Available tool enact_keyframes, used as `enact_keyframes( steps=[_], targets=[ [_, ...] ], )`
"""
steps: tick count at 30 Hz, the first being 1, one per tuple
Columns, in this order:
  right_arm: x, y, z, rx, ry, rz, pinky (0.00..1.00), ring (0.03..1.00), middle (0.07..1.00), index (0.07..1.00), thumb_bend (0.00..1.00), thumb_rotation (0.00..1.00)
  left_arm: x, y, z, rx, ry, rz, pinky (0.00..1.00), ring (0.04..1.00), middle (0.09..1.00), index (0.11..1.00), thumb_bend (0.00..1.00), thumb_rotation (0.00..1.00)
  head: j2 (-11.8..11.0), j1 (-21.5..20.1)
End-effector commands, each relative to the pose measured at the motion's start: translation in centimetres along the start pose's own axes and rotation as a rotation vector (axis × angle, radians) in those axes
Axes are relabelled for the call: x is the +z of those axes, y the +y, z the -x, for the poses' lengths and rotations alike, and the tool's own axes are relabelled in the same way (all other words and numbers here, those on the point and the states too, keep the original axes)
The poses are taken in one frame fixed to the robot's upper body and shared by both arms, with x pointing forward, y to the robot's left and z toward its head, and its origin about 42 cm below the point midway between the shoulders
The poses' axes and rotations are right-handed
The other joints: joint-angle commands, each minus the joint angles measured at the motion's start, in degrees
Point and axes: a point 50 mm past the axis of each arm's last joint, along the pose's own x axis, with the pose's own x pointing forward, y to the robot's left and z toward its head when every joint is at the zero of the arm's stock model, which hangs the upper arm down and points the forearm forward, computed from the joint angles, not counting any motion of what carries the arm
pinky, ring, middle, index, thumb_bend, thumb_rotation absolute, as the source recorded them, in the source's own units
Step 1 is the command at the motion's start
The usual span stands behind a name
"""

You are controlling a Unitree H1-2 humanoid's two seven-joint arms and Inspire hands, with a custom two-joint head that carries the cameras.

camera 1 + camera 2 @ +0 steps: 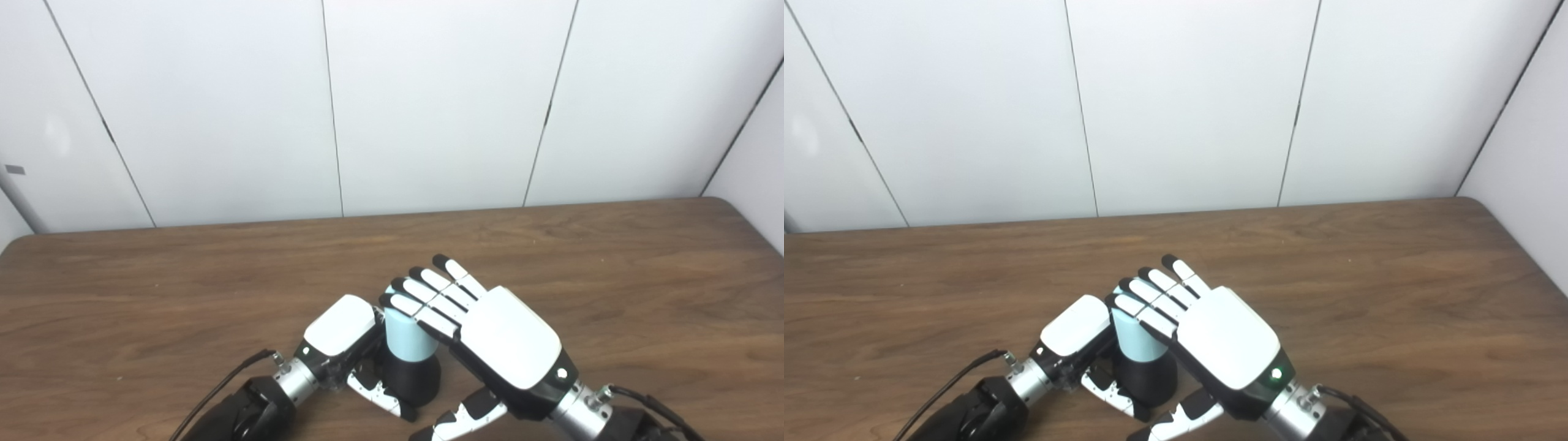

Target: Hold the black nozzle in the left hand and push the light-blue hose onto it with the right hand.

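- The left hand (pixel 340 334) sits low near the counter's front edge, curled around the black nozzle (pixel 411 381) — its thumb crosses the front of the nozzle's base, so it looks clamped on it.
- The right hand (pixel 511 344) lies just beside and to the right of it, fingers (pixel 429 294) straight and close together, laid flat over the top of the light-blue hose (pixel 405 338); it presses on the piece but does not wrap it. The thumb hangs apart below.
- The hose stands upright between the two hands, its lower end already meeting the nozzle's top — seated on it, as far as I can judge.
- How deep the hose has gone is hidden where the two pieces join.
- Judged from this, the fitting is nearly done; what may remain is a last push down and letting go.
- Beyond the fingertips the wooden counter (pixel 612 257) runs back to white wall panels (pixel 429 110).
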Motion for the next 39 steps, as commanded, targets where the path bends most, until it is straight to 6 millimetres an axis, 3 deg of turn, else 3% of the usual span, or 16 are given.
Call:
enact_keyframes(
  steps=[1, 13, 24, 31, 39],
  targets=[
    [-0.4, 0.6, 0.2, 0.051, 0.01, 0.039, 1.0, 0.976, 0.971, 0.92, 0.85, 0.84, 0.4, -7.1, 4.9, -0.153, 0.115, 0.119, 0.08, 0.129, 0.207, 0.482, 0.52, 0.04, 0.1, 0.0],
    [0.0, 2.8, 1.1, 0.231, 0.069, 0.044, 1.0, 1.0, 1.0, 0.967, 0.85, 0.91, 0.3, -6.9, 5.1, -0.147, 0.13, 0.138, 0.08, 0.127, 0.206, 0.483, 0.52, 0.04, 0.0, -0.3],
    [0.0, 3.3, 1.3, 0.251, 0.052, -0.044, 1.0, 0.991, 0.982, 0.928, 0.87, 0.89, 0.3, -7.0, 5.1, -0.15, 0.13, 0.134, 0.07, 0.121, 0.198, 0.482, 0.52, 0.04, 0.1, -0.3],
    [0.0, 2.9, 1.1, 0.193, 0.013, -0.082, 0.86, 0.9, 0.902, 0.849, 0.88, 0.84, 0.2, -7.0, 5.1, -0.15, 0.134, 0.137, 0.07, 0.119, 0.195, 0.482, 0.52, 0.04, 0.1, -0.3],
    [0.1, 2.7, 1.1, 0.183, -0.001, -0.08, 0.84, 0.883, 0.881, 0.823, 0.87, 0.84, 0.2, -7.0, 5.1, -0.151, 0.131, 0.133, 0.07, 0.122, 0.203, 0.483, 0.52, 0.04, 0.1, -0.3]
  ],
)
